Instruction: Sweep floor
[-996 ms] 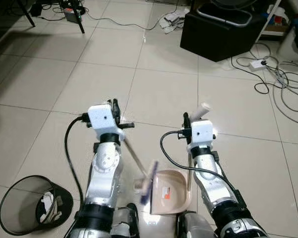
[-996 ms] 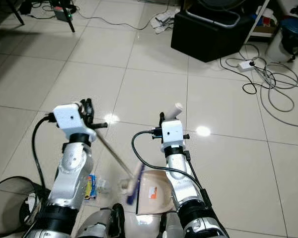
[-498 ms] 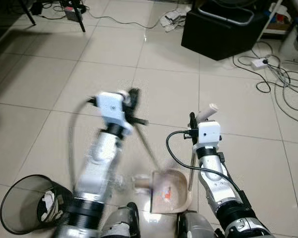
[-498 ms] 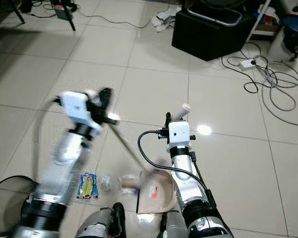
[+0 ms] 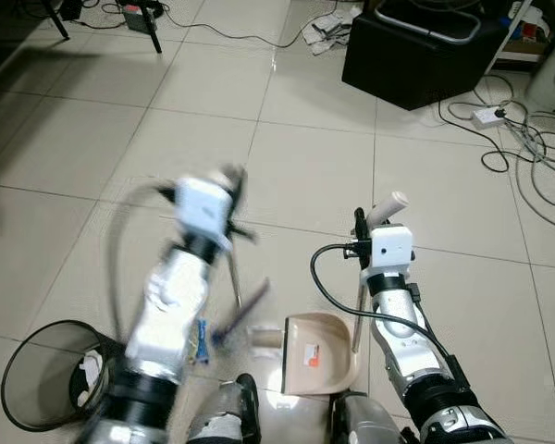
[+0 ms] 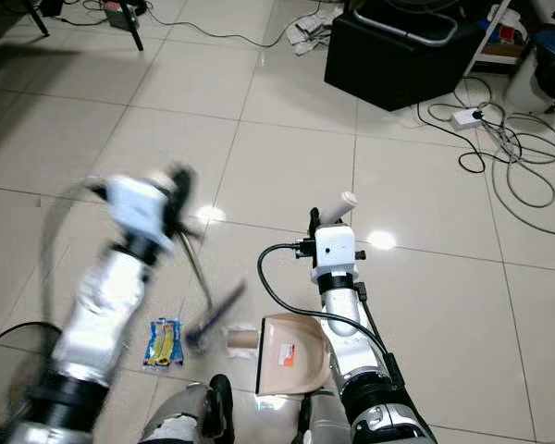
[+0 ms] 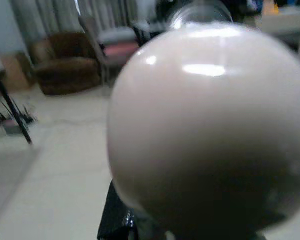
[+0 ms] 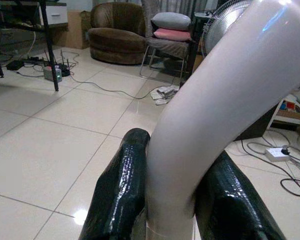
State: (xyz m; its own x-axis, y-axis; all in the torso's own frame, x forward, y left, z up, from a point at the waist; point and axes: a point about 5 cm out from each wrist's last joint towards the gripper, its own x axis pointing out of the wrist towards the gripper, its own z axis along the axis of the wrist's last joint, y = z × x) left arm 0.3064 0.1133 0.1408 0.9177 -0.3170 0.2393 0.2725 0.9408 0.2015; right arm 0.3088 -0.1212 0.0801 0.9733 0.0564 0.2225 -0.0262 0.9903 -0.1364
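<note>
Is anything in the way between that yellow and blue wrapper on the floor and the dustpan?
Yes. Between the wrapper and the dustpan lie the blurred broom head and a small pale roll of litter, right at the pan's open mouth. The right gripper holds the dustpan's handle.

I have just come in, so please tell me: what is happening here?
The robot is sweeping the tiled floor. Its left gripper swings a small broom toward a paper roll by the dustpan. Its right gripper holds the dustpan's handle. A snack wrapper and a bin are nearby.
</note>
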